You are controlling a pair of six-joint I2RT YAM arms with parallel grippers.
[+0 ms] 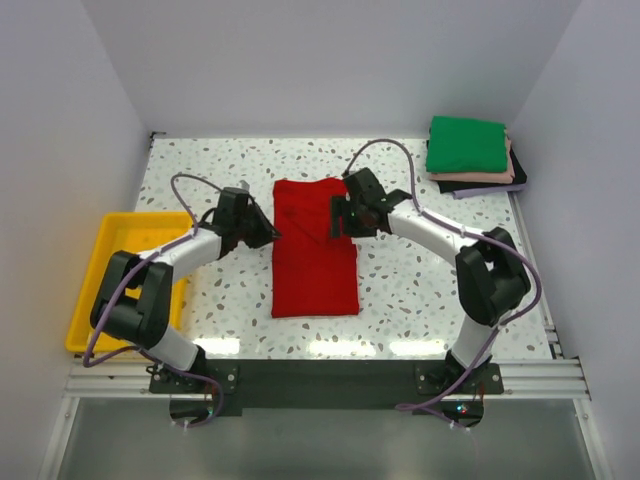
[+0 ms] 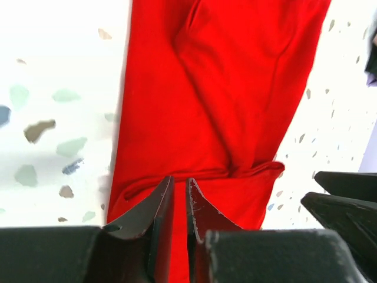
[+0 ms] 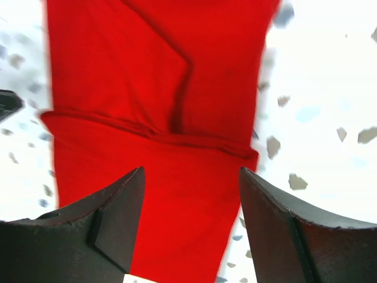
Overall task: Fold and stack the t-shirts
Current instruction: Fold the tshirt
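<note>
Squarely in the middle of the table (image 1: 420,290) lies the red shirt (image 1: 315,265), a long strip with its near end doubled over into a ridge across the cloth. Left gripper (image 2: 179,180) sits low at the shirt's left edge, jaws a slit apart; whether any cloth is caught between them cannot be told. Right gripper (image 3: 191,171) hangs over the right side of the fold, jaws wide and empty. At the far right corner waits the stack (image 1: 470,160), green shirt (image 1: 466,143) on top, well apart from the red one. A yellow tray (image 1: 82,300) sits at the left edge. The risk, by the look of it: a hem snagged at the left jaws would drag the edge askew when that arm lifts away, and the loose, creased flap may slump open with nothing pinning it. A crooked fold here would likely carry into every later one and make a lopsided bundle for the stack.
</note>
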